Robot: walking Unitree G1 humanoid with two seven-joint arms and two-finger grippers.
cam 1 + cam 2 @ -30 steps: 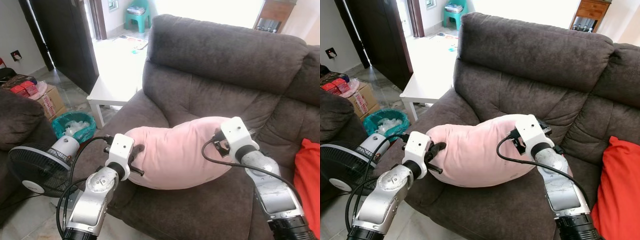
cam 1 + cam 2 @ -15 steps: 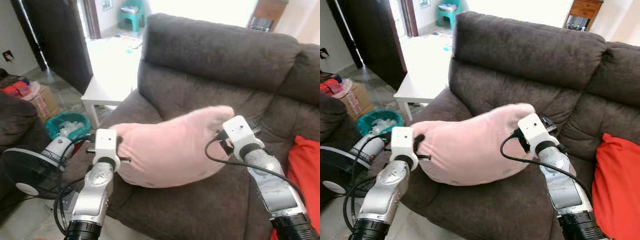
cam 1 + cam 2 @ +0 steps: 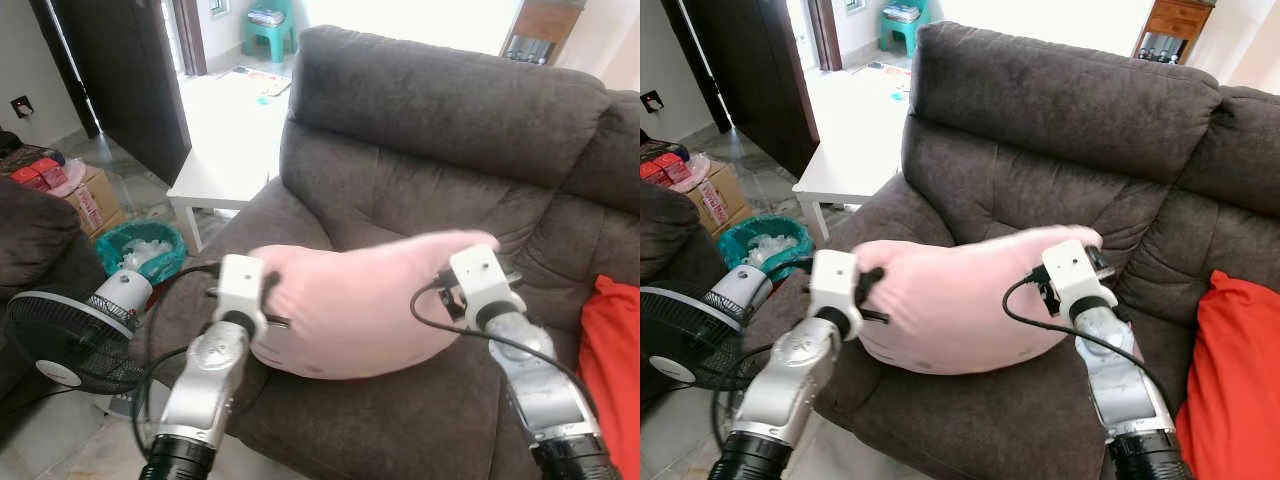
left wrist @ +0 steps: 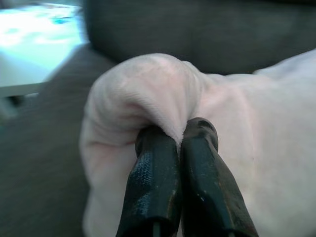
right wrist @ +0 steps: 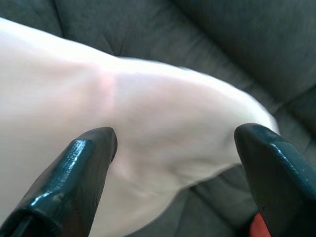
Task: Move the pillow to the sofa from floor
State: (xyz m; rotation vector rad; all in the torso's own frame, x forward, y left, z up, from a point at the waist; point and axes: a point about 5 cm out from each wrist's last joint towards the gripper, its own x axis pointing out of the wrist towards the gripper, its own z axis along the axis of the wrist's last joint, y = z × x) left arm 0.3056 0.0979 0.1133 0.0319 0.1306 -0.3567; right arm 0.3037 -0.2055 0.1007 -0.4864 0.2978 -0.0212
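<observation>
While the pink pillow (image 3: 355,305) is lying on the seat of the dark sofa (image 3: 440,130), close to the seat's front edge and near the left armrest, the left end effector (image 4: 180,143) is pinching a fold of the pillow's left corner, with its two black fingers (image 4: 153,182) pressed together on the fabric. The right end effector (image 5: 173,143) is standing with its fingers wide apart at the pillow's right end, and they are holding nothing. I am judging that the main risk is coming from the left side: if this arm is pulling back before the fingers are opening, the pinched corner is going to drag the pillow forward, and it may slide over the front edge back to the floor. The soft fabric may also catch on a finger when the grip is opening. The open right fingers are lying very near the pillow, so a careless retreat may push or roll it. A fan (image 3: 70,340) is standing just beside the left arm, near the armrest, and the arm's cable may snag on it when the arm is lowering.
</observation>
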